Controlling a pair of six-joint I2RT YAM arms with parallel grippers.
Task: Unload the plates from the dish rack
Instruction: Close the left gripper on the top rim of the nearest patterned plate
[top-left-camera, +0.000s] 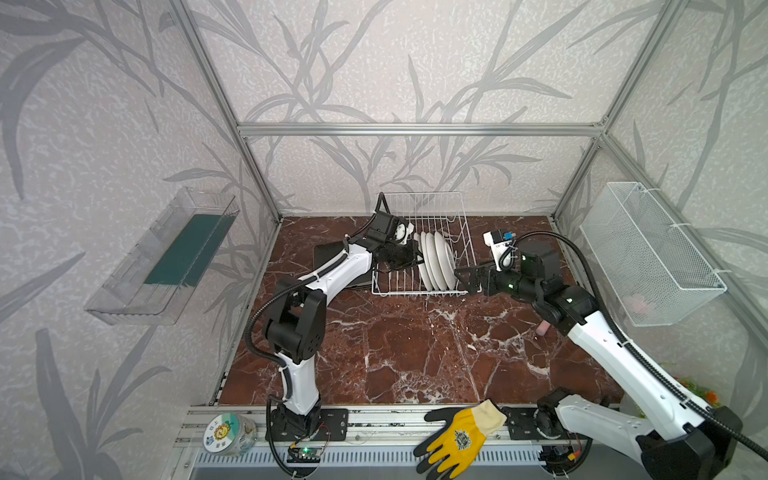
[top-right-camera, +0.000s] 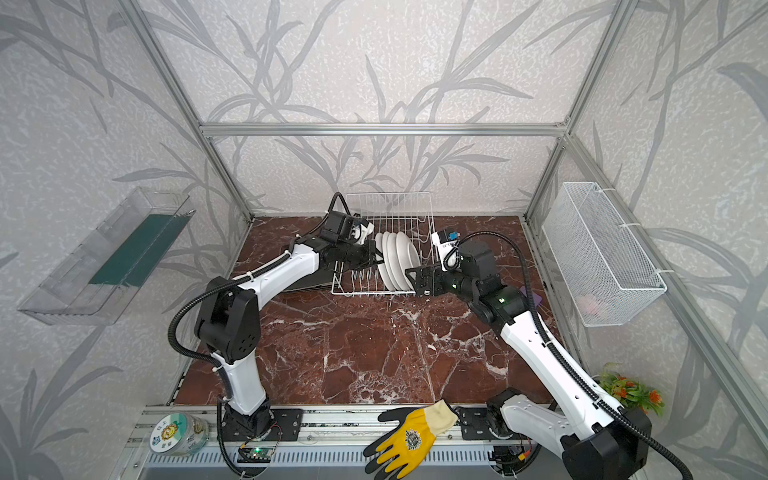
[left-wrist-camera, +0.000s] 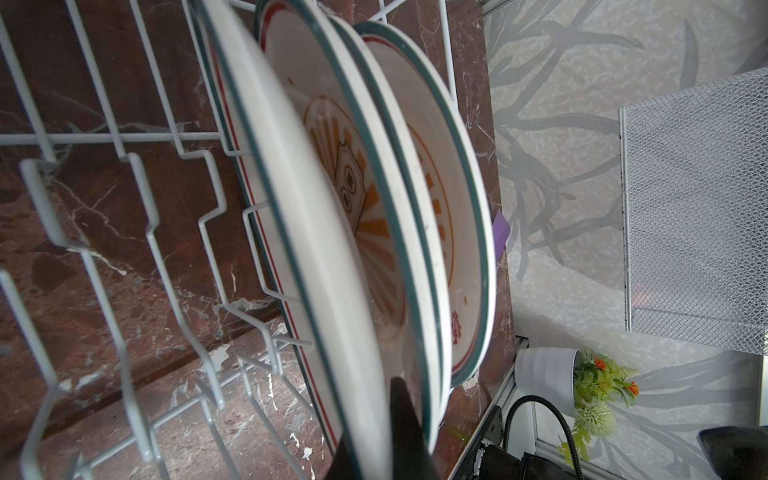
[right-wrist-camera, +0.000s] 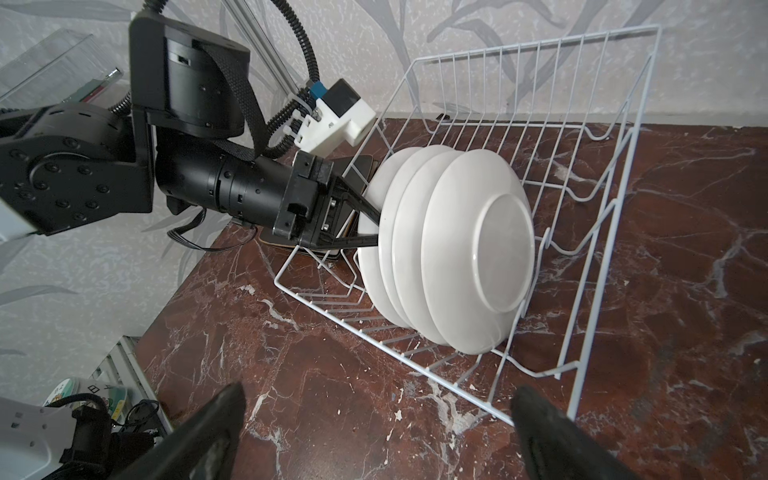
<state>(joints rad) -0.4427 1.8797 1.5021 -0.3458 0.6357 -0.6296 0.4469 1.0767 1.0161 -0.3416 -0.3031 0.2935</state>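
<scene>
Your left pincer (right-wrist-camera: 376, 230) is clenched on the rim of the nearest plate (left-wrist-camera: 307, 232), one of four standing in the rack (top-left-camera: 415, 293) just ahead of your released right pincer (top-left-camera: 465, 280).

Four round white plates (top-left-camera: 435, 261) are stood on edge, close together, in the white wire dish rack (top-left-camera: 424, 208), with dark square plates (top-left-camera: 327, 258) stacked flat beside it.
</scene>
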